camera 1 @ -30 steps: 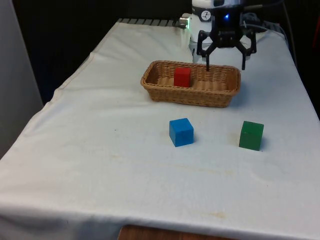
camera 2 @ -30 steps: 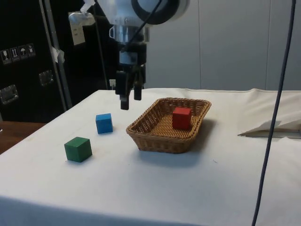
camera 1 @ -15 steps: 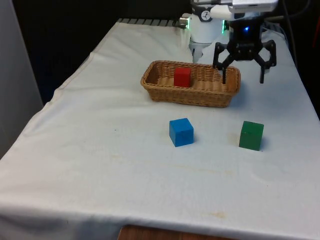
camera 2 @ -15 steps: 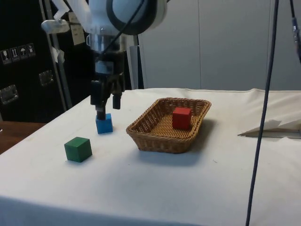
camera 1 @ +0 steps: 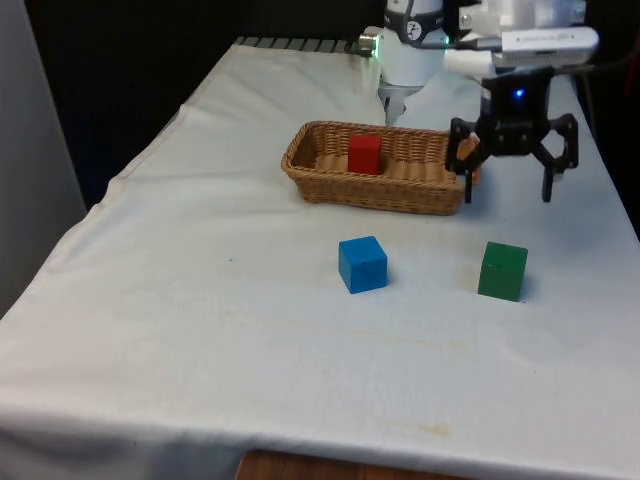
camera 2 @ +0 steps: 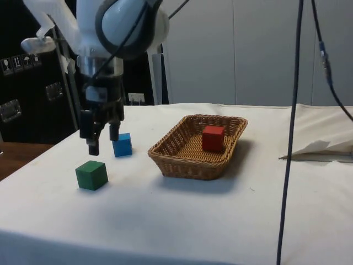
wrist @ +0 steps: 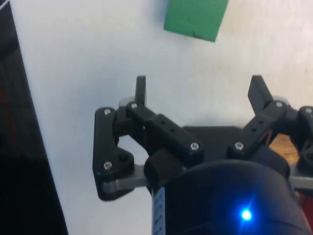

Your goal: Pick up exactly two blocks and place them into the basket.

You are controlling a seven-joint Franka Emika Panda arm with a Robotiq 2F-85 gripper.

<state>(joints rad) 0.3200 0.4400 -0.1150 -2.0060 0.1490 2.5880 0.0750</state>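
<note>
You had the black two-finger claw (camera 1: 509,190) hanging in the air with its fingers spread wide apart and nothing between them. It stood just past the end of the woven wicker basket (camera 1: 330,187) on the front view's right, above the white cloth of the counter (camera 1: 200,300), and the small green cube block (camera 1: 502,270) lay nearer the camera than it. In the side view the claw (camera 2: 101,142) was above and a little behind the green cube (camera 2: 91,175), not touching it. I judge the fingers were kept so wide because the cube must fit between them when you lower the claw.

The small red cube block (camera 1: 364,154) sat inside the basket, towards the end on the front view's left, so one of the two blocks seemed already placed. The small blue cube block (camera 1: 362,264) rested on the cloth in front of the basket, well apart from the green one.

Compared with one second before, your claw had left the space over the basket and travelled to the front view's right and lower, towards the green cube. The three blocks and the basket had not moved. In the wrist view the green cube (wrist: 195,18) appeared ahead of the open fingertips (wrist: 141,88), so some more travel was needed before closing
</note>
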